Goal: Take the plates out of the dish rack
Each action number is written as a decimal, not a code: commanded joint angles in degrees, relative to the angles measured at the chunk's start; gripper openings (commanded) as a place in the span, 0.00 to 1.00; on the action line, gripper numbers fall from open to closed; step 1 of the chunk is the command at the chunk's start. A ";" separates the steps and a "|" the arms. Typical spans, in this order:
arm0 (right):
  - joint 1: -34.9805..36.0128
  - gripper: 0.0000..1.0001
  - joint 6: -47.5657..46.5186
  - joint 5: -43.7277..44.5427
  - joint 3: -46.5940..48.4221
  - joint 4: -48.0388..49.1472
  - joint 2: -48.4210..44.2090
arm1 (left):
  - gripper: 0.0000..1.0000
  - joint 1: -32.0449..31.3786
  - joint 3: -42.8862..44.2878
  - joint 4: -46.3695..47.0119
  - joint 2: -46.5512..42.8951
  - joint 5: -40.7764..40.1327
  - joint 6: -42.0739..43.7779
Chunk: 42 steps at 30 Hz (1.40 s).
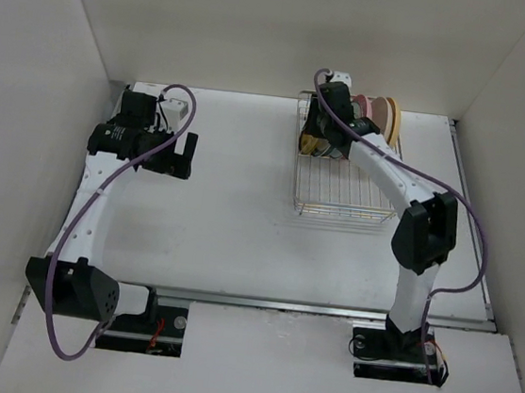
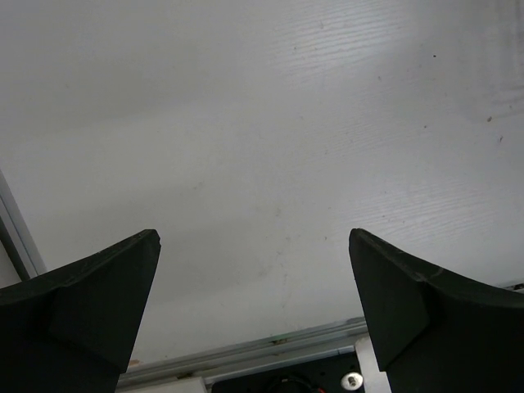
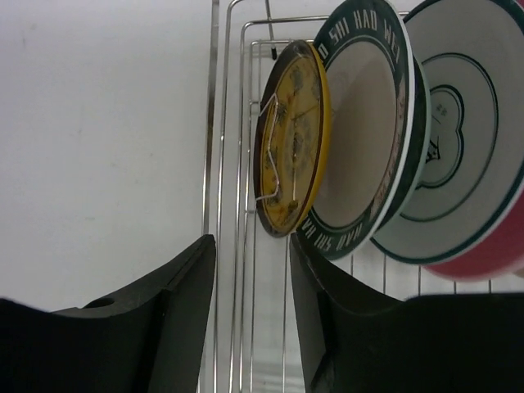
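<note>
White table [image 1: 239, 232] w/ white walls [image 1: 263, 26] round it, metal rail [image 1: 279, 304] nr front

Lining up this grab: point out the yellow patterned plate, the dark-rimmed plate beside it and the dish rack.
yellow patterned plate [image 3: 299, 131], right wrist view, patterned face.
dark-rimmed plate [image 3: 360, 123], right wrist view, pale centre.
dish rack [image 3: 214, 123], right wrist view, outer side wire.

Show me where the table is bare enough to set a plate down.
Bare table between the left gripper and the dish rack, and on the rack's near side. Crowded: the rack's far end, plates plus right gripper.
</note>
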 commanded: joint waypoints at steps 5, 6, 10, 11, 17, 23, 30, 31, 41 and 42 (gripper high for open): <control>0.54 0.44 2.11 12.09 11.47 0.16 7.63 | 1.00 0.21 2.30 0.98 0.88 0.04 -0.94; 0.54 0.44 2.89 14.63 12.00 -0.37 8.43 | 1.00 0.21 2.30 0.97 0.89 0.74 -0.94; 0.54 0.45 4.13 19.13 13.85 -2.31 11.77 | 1.00 0.21 2.30 0.44 2.55 1.97 -0.94; 0.54 0.48 4.13 19.14 13.85 -2.31 12.91 | 1.00 0.21 3.00 -0.08 2.56 1.98 -0.94; 0.54 0.51 4.65 21.24 17.98 -4.24 17.66 | 1.00 0.21 4.24 -0.61 4.22 3.12 -0.94; 0.54 0.43 4.66 20.72 19.82 -3.36 20.83 | 1.00 0.21 4.24 -1.14 4.23 3.65 -0.94; 1.76 0.00 3.96 25.18 15.35 -1.70 14.25 | 1.00 0.21 4.76 -1.67 4.23 4.17 -0.94; 1.77 0.00 3.26 26.24 14.65 -1.69 13.19 | 1.00 0.21 4.76 -2.19 4.23 4.17 -0.94; 9.84 0.00 -4.83 40.67 12.02 -0.46 -1.75 | 1.00 0.21 4.76 -2.72 1.07 3.39 -0.42; 10.72 0.00 -4.83 38.93 10.87 -0.46 -4.20 | 1.00 0.21 4.76 -2.72 1.06 2.43 -0.42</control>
